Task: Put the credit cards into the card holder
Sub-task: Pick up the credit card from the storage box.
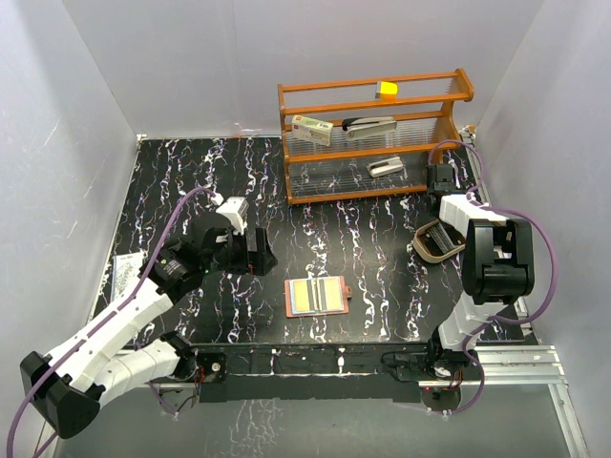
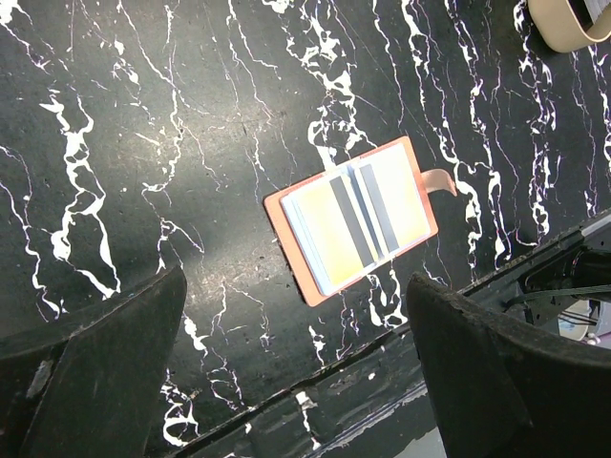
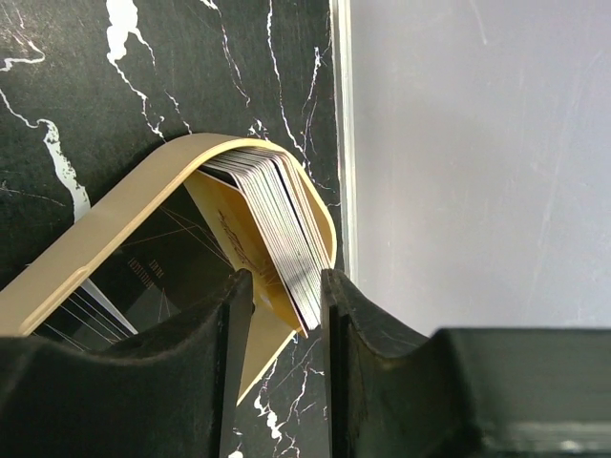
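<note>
Credit cards point(image 3: 279, 218) (lettering unreadable) between fingers point(image 3: 382, 367)

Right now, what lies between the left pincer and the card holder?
Bare table; the top view shows the open left pincer apart from the card holder.

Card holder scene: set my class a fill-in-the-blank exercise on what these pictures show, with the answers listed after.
1. The card holder lies unfolded on the black marbled ____.
2. A stack of credit cards stands on edge in the tan oval ____.
3. The left gripper hangs near the card holder with its jaws wide ____.
4. The right gripper straddles the stack of ____.

Missing words: table; tray; open; cards.
</note>
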Controlling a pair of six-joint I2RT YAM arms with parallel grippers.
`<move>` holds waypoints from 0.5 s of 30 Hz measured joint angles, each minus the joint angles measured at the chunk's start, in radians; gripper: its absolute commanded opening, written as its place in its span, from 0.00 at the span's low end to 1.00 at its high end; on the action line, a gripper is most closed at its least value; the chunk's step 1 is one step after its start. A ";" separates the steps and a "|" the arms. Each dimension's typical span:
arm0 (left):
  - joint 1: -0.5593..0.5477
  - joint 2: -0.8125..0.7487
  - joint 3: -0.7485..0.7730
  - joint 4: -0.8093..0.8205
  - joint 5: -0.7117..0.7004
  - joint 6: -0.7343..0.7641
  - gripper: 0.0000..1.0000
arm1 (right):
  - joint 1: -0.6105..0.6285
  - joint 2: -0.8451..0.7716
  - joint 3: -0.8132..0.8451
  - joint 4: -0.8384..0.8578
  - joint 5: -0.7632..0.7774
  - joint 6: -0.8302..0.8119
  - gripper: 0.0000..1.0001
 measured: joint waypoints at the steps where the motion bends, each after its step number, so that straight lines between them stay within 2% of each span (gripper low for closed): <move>1: 0.000 -0.005 0.000 0.000 -0.004 0.000 0.99 | 0.000 0.000 0.000 0.001 0.000 0.000 0.30; 15: 0.000 -0.021 -0.026 0.008 -0.019 0.000 0.99 | -0.003 0.001 0.000 0.014 -0.005 -0.003 0.17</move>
